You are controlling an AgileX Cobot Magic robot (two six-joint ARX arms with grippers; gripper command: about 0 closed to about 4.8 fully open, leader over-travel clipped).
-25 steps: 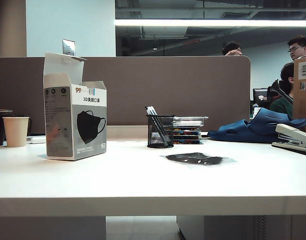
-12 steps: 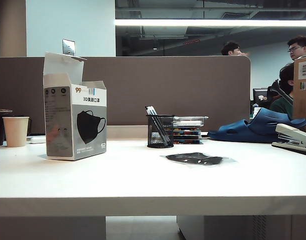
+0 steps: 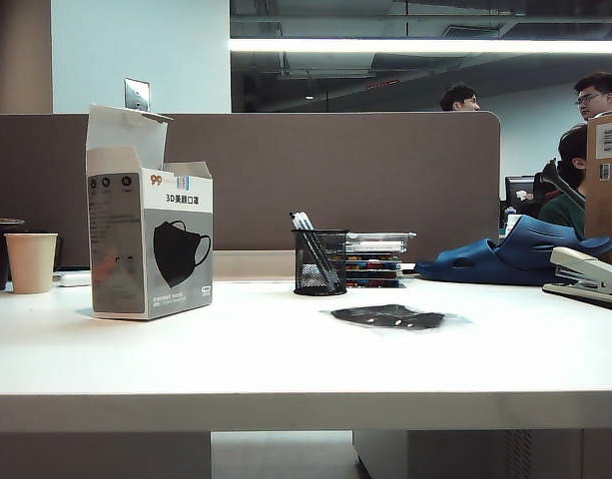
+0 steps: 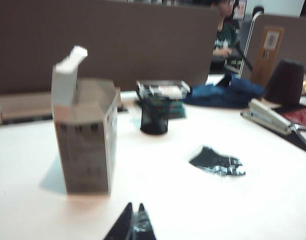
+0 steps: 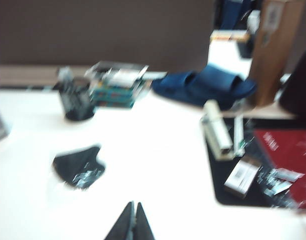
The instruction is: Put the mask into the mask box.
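The mask (image 3: 389,317), black in a crinkly clear wrapper, lies flat on the white table right of centre; it also shows as a dark patch (image 4: 216,161) (image 5: 79,167) in both wrist views. The mask box (image 3: 149,238), white and grey with a black mask picture, stands upright at the left with its top flap raised (image 4: 89,142). My left gripper (image 4: 135,206) is shut and empty, hanging above the table short of the box. My right gripper (image 5: 134,204) is shut and empty, above bare table well short of the mask. Neither arm appears in the exterior view.
A black mesh pen holder (image 3: 320,261) stands behind the mask, with a stack of flat cases (image 3: 376,259) beside it. Blue slippers (image 3: 520,254), a stapler (image 3: 588,276) and a brown cardboard box (image 3: 606,185) crowd the right. A paper cup (image 3: 32,261) sits at the far left.
Nothing on the table has moved in the exterior view. Only a person's head behind the partition has shifted slightly.
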